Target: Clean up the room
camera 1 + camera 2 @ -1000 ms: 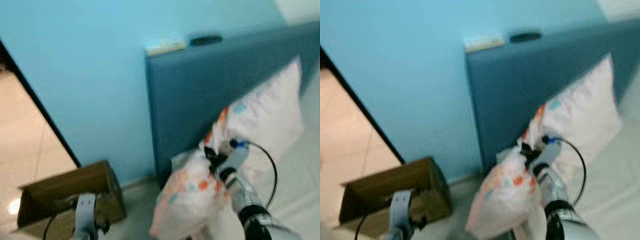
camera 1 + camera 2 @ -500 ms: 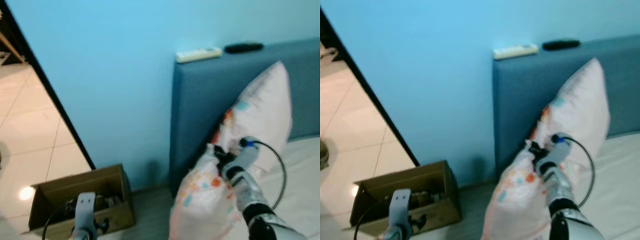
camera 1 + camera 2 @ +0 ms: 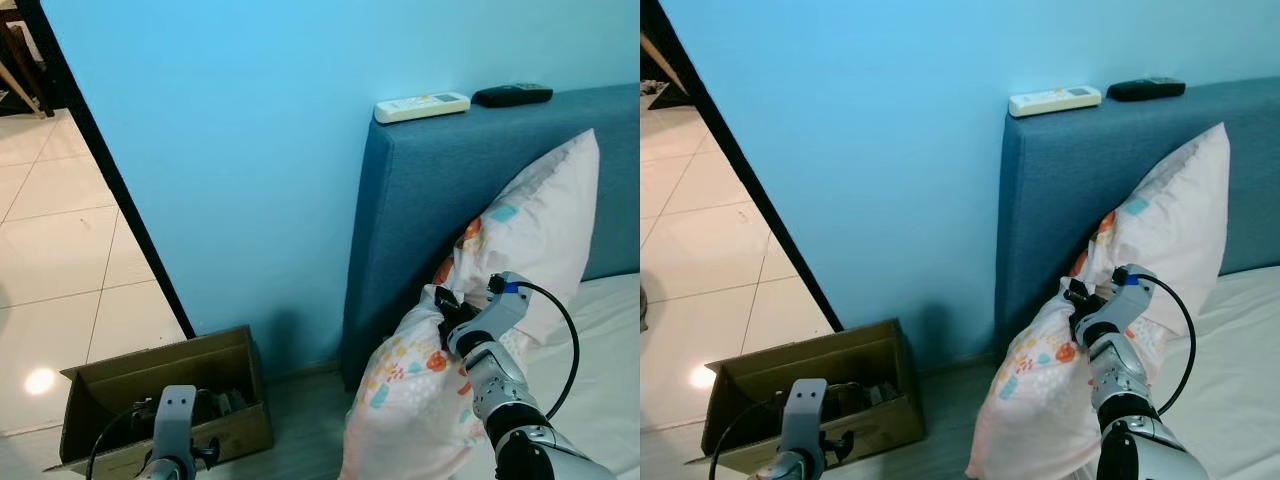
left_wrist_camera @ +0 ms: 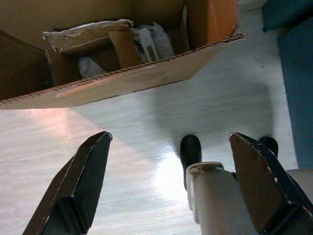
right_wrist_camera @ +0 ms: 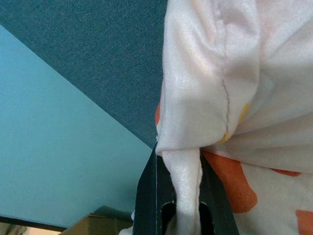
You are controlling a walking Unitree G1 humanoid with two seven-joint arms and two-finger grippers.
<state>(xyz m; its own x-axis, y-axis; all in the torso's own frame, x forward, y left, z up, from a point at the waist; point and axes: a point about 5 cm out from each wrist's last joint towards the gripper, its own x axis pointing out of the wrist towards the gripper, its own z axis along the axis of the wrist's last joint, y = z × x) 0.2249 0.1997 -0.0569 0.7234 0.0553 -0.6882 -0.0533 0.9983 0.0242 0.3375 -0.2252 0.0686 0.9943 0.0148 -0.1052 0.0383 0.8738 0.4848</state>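
At the far left, beyond a dark door frame (image 3: 110, 180), lies a glossy cream tiled floor (image 3: 60, 250). An open brown cardboard box (image 3: 160, 395) holding crumpled scraps sits on the grey floor against the light blue wall (image 3: 230, 150). The left gripper (image 4: 171, 181) hangs low beside that box, arm pointing downward, its two black fingers (image 4: 80, 181) spread wide apart with nothing between them; the robot's own dark foot shows below it.

To the right stands the blue upholstered headboard (image 3: 420, 200). On its top edge rest a white remote control (image 3: 421, 106) and, just beside it, a black remote control (image 3: 512, 95).

The right arm reaches forward and up from the lower right, forearm tilted toward the headboard. The right gripper (image 5: 178, 196) is clamped on a fold of the white pillow with orange and teal spots (image 3: 470, 340), which is lifted on end, its upper corner leaning against the headboard, over the edge of the white-sheeted mattress (image 3: 610, 370).
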